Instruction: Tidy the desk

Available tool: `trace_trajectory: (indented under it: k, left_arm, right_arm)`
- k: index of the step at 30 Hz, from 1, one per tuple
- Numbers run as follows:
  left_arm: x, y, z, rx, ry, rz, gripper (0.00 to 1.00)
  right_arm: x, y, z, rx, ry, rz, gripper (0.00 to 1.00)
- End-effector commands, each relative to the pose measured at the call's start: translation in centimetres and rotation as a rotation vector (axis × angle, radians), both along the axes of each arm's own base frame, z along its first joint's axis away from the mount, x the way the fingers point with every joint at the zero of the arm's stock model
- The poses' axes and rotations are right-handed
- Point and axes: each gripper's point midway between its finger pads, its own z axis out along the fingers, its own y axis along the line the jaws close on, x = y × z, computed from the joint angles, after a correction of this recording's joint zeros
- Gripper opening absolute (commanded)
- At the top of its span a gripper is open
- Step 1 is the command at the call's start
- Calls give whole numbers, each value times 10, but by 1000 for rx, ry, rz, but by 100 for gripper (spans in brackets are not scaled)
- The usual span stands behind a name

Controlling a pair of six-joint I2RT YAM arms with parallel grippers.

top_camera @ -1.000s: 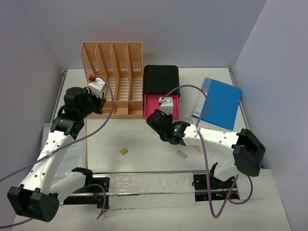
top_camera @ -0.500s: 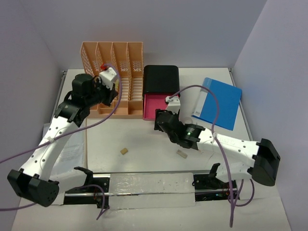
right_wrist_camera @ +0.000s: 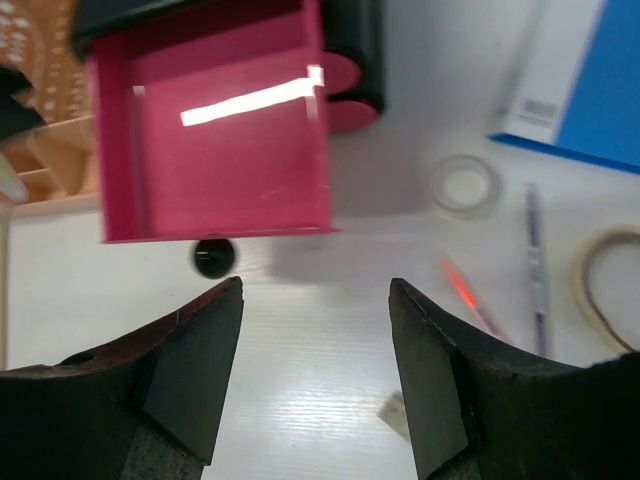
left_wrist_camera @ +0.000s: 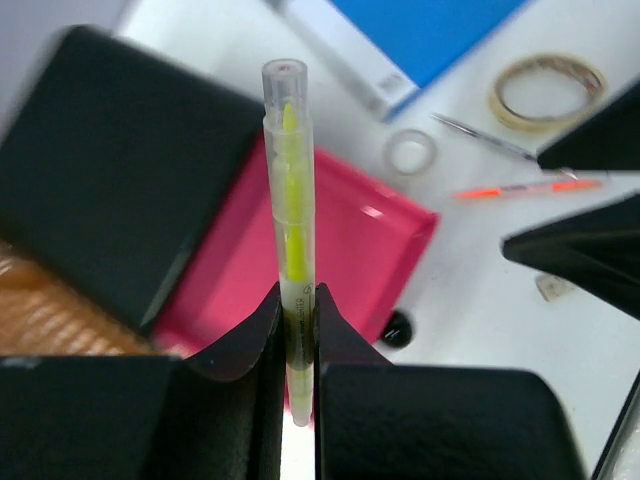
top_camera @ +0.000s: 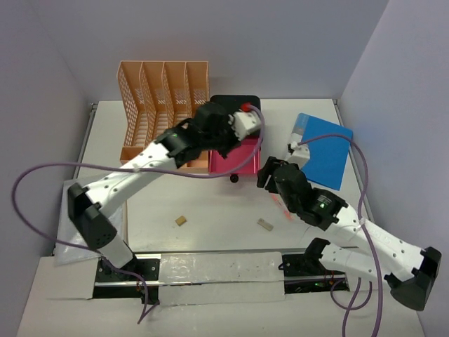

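1. The left gripper (left_wrist_camera: 298, 325) is pinching a yellow highlighter (left_wrist_camera: 290, 200) upright over the open pink drawer (left_wrist_camera: 355, 250).
2. The right gripper (right_wrist_camera: 315, 340) is hovering before the drawer's front, fingers spread.
3. The desk (top_camera: 210, 203) is lying beneath both, the drawer sitting toward its far edge.

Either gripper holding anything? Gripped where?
Left gripper pinches a yellow highlighter near one end, with most of it sticking out past the fingertips. Right gripper is open, holding nothing.

A plain pale lilac back wall (top_camera: 231, 35) is running across the top, while a matching left wall (top_camera: 31, 91) and right wall (top_camera: 414, 98) are slanting down along either side. Together they are enclosing the large white rectangular desk (top_camera: 210, 200). Soft, even light is washing over everything, leaving only faint shadows.
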Motion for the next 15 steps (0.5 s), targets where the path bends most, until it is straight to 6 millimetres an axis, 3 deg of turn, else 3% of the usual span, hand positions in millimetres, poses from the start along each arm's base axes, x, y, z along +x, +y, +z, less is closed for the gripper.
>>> trace_trajectory:
  k: [1,6,11,15]
  left_arm:
    - [9,-24,-21,79,-28,-19,0]
    - [30,-26,-43,128,-72,35,0]
    - [33,-25,-65,172,-61,39,0]
    - [37,-21,-86,234,-31,64,12]
  right_arm:
    - [-9,-31,-17,-6,62,-81,68]
    - [-6,-44,-27,-56,107,-105,70]
    - [5,-62,-47,-107,190,-166,70]
    - [14,-66,-61,-94,236,-169,70]
